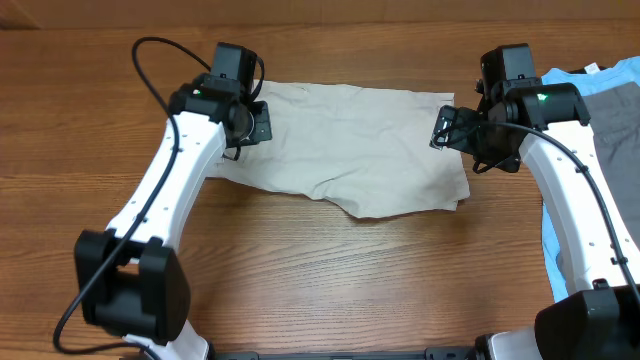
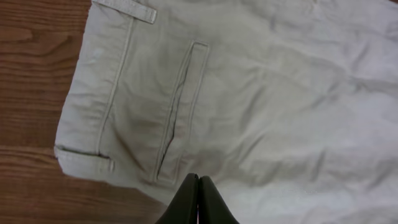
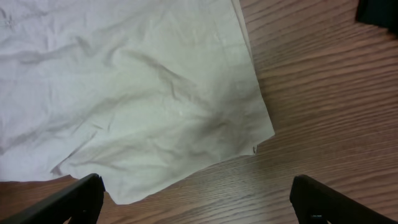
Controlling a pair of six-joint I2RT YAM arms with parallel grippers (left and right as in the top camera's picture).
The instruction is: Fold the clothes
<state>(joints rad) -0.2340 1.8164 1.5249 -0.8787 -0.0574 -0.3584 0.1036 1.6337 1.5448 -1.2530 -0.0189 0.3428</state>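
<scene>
Black left claw (image 2: pixel 198 183): fingers pressed together tip to tip, with no cloth visibly pinched between them; it hung over the waist end of the shorts (image 2: pixel 261 93).
Black right claw (image 3: pixel 196 186): spread wide and holding nothing, poised over the outer corner of a leg hem (image 3: pixel 258 140), where cloth gave way to bare wood.
Position of the shorts: spread flat on the table (image 1: pixel 320 290) between the two arms, which stood at their opposite ends.
Long axis: the shorts (image 1: pixel 350 140) ran from the robot's left to its right, waistband to the left, leg hems to the right.
Nearer arm: each claw had its own end within reach. The left was nearer the waistband (image 2: pixel 81 106); the right was nearer the hems. The middle lay apart from both.
What the next move turns on: probably bringing one end over the other along that axis, so each claw needs a grip at its own edge.
Fabric: light khaki cotton, matte, softly creased, with broader wrinkles toward the legs (image 3: pixel 137 93).
Stitching: a long welt pocket (image 2: pixel 180 112) ran just ahead of the left fingertips, and a belt loop (image 2: pixel 127 9) lay at the waistband.
Outline: the far edge was fairly straight, the near edge uneven and dipping lowest toward the right.
Table surface: brown wood grain, smooth.
Other cloth: a light blue T-shirt (image 1: pixel 590 75) and a grey garment (image 1: pixel 615 120) lay beyond the right arm, apart from the shorts.
</scene>
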